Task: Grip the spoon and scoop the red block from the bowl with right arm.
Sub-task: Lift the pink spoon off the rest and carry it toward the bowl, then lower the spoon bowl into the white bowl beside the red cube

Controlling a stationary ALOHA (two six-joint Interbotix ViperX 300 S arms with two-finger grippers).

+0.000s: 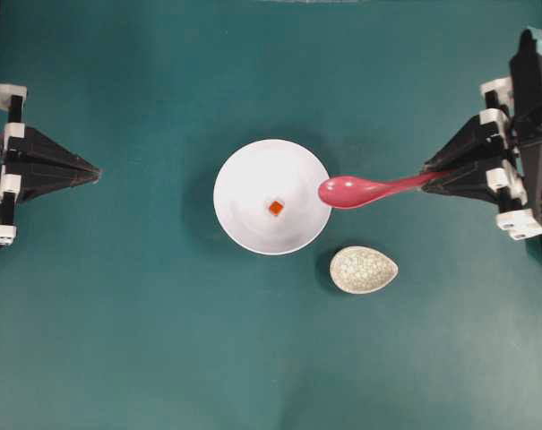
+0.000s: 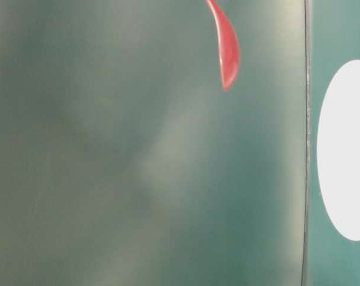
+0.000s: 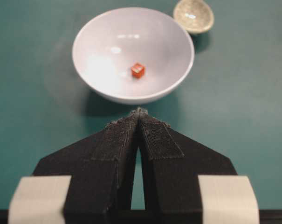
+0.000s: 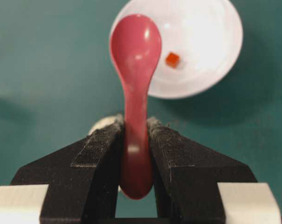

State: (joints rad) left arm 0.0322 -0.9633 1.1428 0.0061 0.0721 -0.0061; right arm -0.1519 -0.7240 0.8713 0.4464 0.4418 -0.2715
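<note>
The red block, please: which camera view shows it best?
The left wrist view: the red block is sharp and largest, alone in the bowl. Overhead and right wrist show it smaller; the table-level view shows none of it.

The right hand (image 1: 439,180) reaches in from the right edge, fingers clamped on the spoon (image 1: 365,190) handle. The left hand (image 1: 93,169) rests at the left edge, fingertips together.
</note>
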